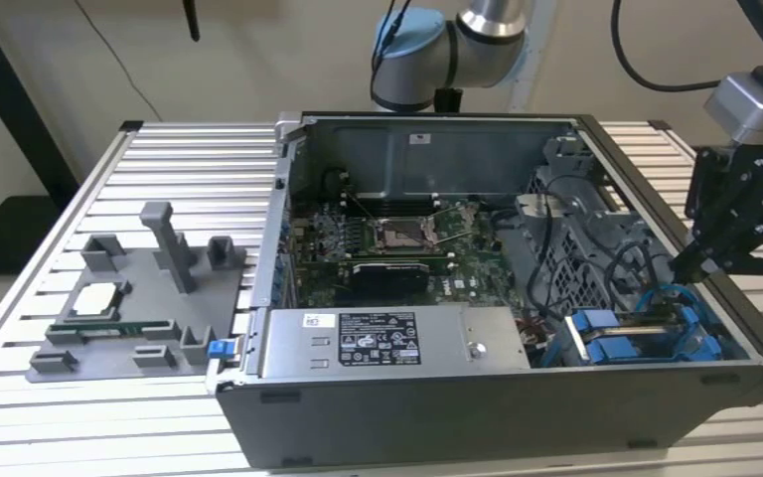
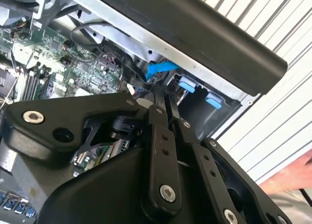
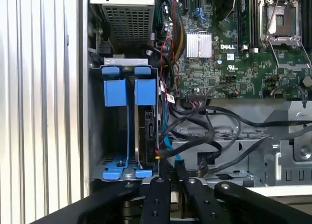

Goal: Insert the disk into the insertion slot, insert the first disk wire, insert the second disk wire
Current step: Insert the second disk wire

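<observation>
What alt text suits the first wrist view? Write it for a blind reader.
The disk sits in the grey drive cage of an open computer case, beside another blue carrier. The gripper hangs by black cables next to the cage, with the green motherboard beyond.

A white label sits on the power supply. A small sticker marks the case's inner wall. Neither print is legible.
</observation>
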Controlling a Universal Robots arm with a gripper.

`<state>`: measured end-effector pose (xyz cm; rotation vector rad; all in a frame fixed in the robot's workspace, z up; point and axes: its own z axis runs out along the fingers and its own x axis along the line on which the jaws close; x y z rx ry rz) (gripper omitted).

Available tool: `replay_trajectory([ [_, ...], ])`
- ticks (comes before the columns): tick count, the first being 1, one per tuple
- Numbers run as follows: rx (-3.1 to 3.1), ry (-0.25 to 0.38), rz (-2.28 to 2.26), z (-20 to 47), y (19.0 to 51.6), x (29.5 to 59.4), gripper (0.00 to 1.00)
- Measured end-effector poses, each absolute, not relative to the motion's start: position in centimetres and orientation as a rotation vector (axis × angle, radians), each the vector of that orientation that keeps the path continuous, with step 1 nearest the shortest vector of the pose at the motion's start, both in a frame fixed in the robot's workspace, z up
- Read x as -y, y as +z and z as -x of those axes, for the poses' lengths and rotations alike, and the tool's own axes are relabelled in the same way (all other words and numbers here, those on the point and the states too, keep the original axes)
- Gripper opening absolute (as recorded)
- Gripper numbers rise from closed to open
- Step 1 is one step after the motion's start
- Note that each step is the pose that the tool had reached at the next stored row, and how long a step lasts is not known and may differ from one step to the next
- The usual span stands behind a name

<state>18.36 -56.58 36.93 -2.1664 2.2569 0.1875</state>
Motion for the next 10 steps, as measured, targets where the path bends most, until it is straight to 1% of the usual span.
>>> replay_trajectory([
  [3, -2.254, 0.183, 2.164, -17.6, 37.4, 56.7, 0.00],
  [7, -2.252, 0.182, 2.162, -16.8, 38.8, 56.7, 0.00],
  [10, -2.248, 0.174, 2.159, -15.7, 39.0, 56.7, 0.00],
])
